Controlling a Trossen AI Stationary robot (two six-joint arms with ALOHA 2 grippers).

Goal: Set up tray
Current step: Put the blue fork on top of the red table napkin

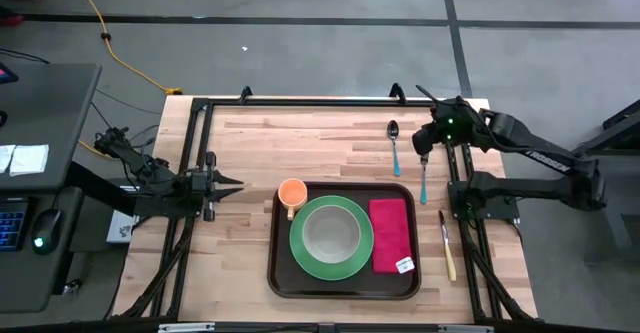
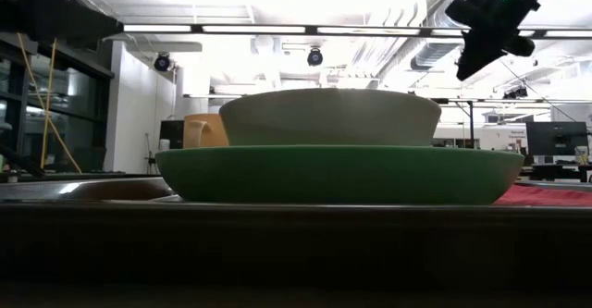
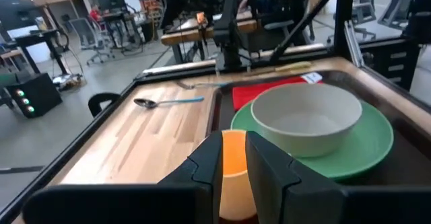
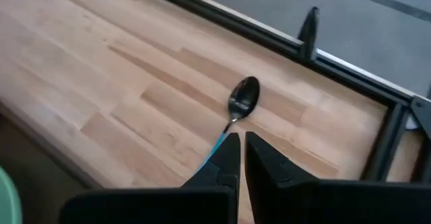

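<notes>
The dark brown tray [image 1: 345, 285] lies mid-table, toward the near edge. It carries a green plate [image 1: 303, 256] with a pale bowl [image 1: 332, 235] in it, an orange cup [image 1: 291, 193] and a red napkin [image 1: 390, 235]. A blue-handled spoon [image 1: 394, 145] lies on bare wood beyond the tray. My right gripper [image 1: 425, 149] hangs shut, high above the table [image 2: 481, 49], just right of the spoon [image 4: 241, 99]. My left gripper [image 1: 236, 183] waits left of the tray, fingers a little apart, pointing at the cup [image 3: 232, 160].
A second blue-handled utensil [image 1: 423, 180] lies on the wood just right of the tray's far right corner. A knife with a pale handle [image 1: 447, 245] lies between the tray and the table's right edge. Bare wood stretches left of and beyond the tray. Black frame rails [image 1: 300, 101] border the table.
</notes>
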